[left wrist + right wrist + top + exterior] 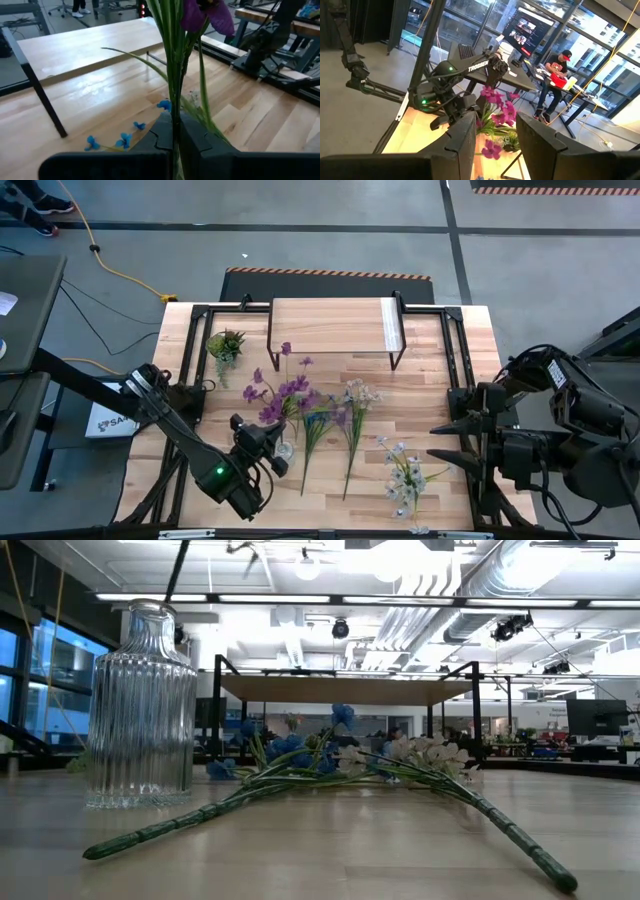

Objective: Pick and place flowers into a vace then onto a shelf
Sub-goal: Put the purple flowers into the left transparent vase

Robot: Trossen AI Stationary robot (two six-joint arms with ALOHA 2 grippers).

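My left gripper [262,442] is near the table's front left and is shut on a purple flower spray [285,392] whose blossoms [205,15] point toward the shelf [335,325]. The ribbed glass vase [140,705] stands upright on the table right beside this gripper [284,448]. A blue spray [315,425] and two pale sprays [355,405] [405,475] lie flat on the table. My right gripper [432,440] is open at the table's right edge and touches nothing. My left gripper pinches the purple spray's green stems [175,107] between its two fingers [197,140], well below the blossoms. The stems run on past the fingertips with the blossoms above. In the right wrist view the spray [497,107] is lifted off the table. The gripper hides the stems' lower ends.
A small green potted plant [225,345] stands at the far left by the shelf's left leg. The shelf [345,690] spans the far middle on thin black legs. Black frame rails run along both table sides. A person sits at a desk beyond the table [557,75].
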